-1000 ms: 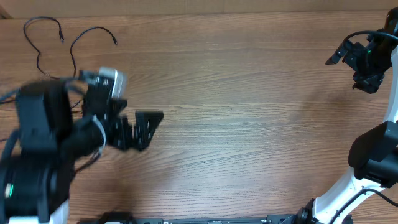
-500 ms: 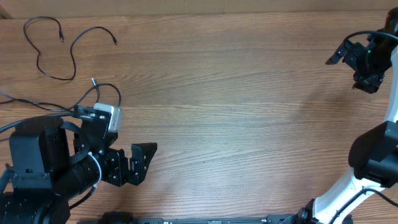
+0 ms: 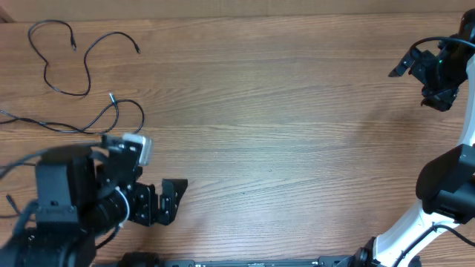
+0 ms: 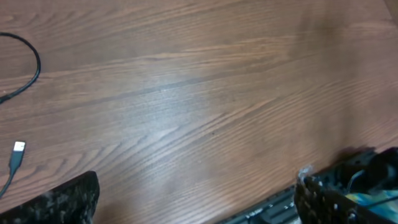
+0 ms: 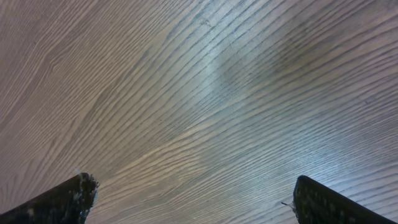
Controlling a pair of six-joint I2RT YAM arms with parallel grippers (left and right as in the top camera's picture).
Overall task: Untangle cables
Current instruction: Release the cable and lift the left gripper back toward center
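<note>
Thin black cables lie at the far left of the wooden table. One cable [image 3: 74,70] winds in loops near the back left corner, with small plugs at its ends. A second cable [image 3: 111,115] lies below it, loops and runs off the left edge. The left wrist view shows a cable loop [image 4: 34,65] and a small plug [image 4: 18,148] at its left edge. My left gripper [image 3: 173,202] is open and empty, near the front edge, right of the cables and apart from them; its wrist view [image 4: 196,208] shows bare wood between the fingers. My right gripper [image 3: 414,78] is open and empty at the far right [image 5: 196,205].
The table [image 3: 282,111] is plain brown wood. Thicker black arm cables trail by the left arm base [image 3: 52,208]. The right arm base [image 3: 445,193] stands at the front right. A dark rail [image 4: 273,208] runs along the table's front edge.
My left arm has pulled back from the cables toward the front edge, uncovering the second cable. The right arm has not moved.
</note>
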